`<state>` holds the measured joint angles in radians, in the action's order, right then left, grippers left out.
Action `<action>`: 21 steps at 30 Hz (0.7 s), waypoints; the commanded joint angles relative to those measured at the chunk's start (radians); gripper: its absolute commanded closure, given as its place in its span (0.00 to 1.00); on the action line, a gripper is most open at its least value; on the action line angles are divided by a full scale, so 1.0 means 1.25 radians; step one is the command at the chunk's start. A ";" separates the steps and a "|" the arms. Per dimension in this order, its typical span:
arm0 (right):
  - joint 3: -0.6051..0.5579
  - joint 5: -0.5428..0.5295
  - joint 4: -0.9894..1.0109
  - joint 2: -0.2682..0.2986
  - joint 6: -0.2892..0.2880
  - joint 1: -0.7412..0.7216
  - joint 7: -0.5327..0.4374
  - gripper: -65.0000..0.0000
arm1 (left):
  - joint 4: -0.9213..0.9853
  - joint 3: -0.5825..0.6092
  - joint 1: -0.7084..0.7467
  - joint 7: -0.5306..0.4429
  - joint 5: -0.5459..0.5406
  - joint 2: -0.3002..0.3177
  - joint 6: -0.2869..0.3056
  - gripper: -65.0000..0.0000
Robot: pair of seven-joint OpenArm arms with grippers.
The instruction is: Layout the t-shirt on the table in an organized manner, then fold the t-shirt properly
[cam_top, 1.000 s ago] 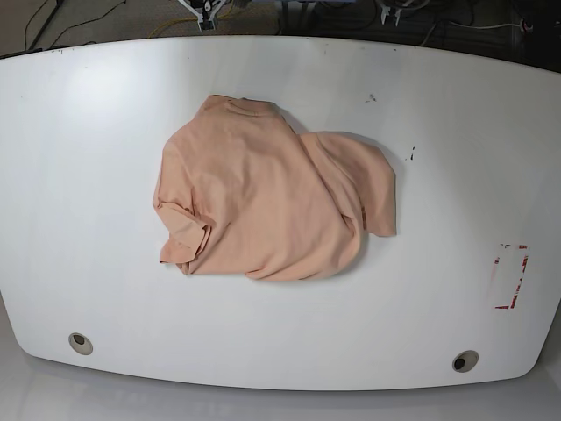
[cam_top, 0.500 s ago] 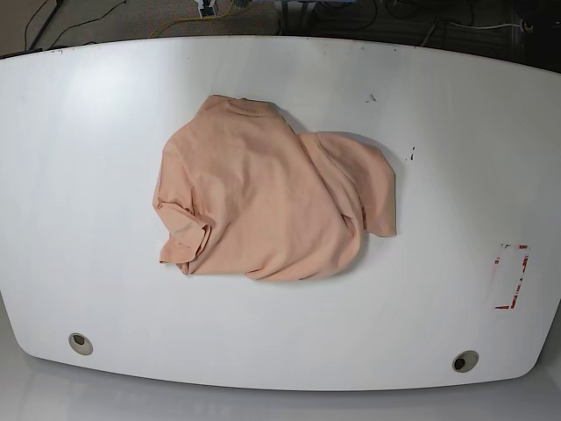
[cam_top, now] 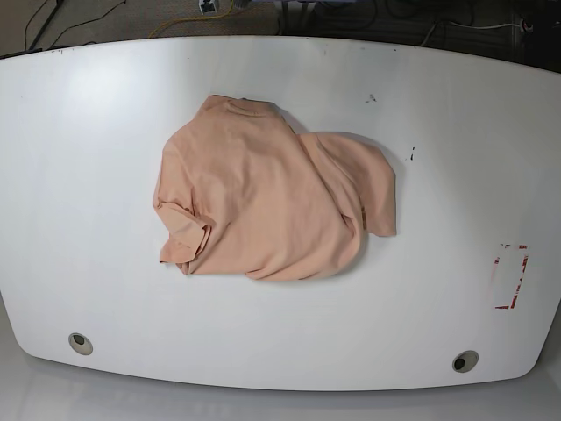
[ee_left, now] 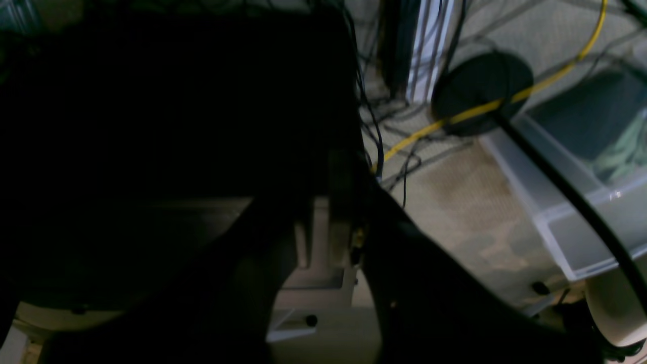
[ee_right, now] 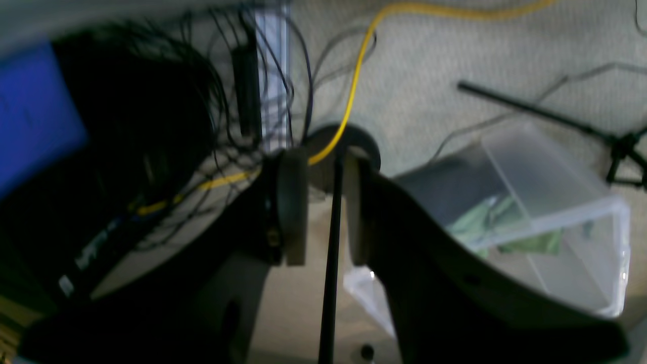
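Nothing moved, t-shirt (cam_top: pixel 267 197) crumpled on table (cam_top: pixel 88 175), both fingers away (left (ee_left: pixel 349 212) closed, right (ee_right: pixel 323 212) narrowly apart, empty).

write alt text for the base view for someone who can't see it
A peach t-shirt lies crumpled, not spread flat, near the middle of a glossy white table. Near the table's right edge is a red-marked rectangle, and no robot arm is visible.

- Base view: evenly and brightly lit from overhead; soft glare is noted on the glossy counter (cam_top: pixel 96 88), with barrel distortion curving its edges.
- A faint shadow is cast along the t-shirt (cam_top: pixel 263 197) right side.
- Left wrist view: underexposed, its left half nearly black.
- Right wrist view: dim, blurred throughout.
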<state>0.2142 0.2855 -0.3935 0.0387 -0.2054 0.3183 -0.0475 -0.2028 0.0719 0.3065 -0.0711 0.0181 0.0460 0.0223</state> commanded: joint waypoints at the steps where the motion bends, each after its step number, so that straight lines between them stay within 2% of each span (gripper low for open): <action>1: 0.002 0.002 -0.022 0.005 0.004 0.019 -0.003 0.82 | -0.036 0.001 0.029 -0.011 -0.004 0.008 -0.004 0.95; 6: 0.000 -0.002 -0.017 -0.003 0.003 -0.038 -0.015 0.81 | -0.040 0.002 0.006 -0.021 0.003 -0.001 -0.001 0.94; 21: 0.000 -0.002 -0.020 -0.003 0.003 -0.039 -0.015 0.81 | -0.040 0.002 0.006 -0.022 0.003 -0.001 -0.001 0.94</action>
<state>0.2142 0.2844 -0.4149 0.0307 -0.1986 0.2676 -0.0589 -0.2516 0.0727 0.3046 -0.0967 0.0219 0.0425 0.0227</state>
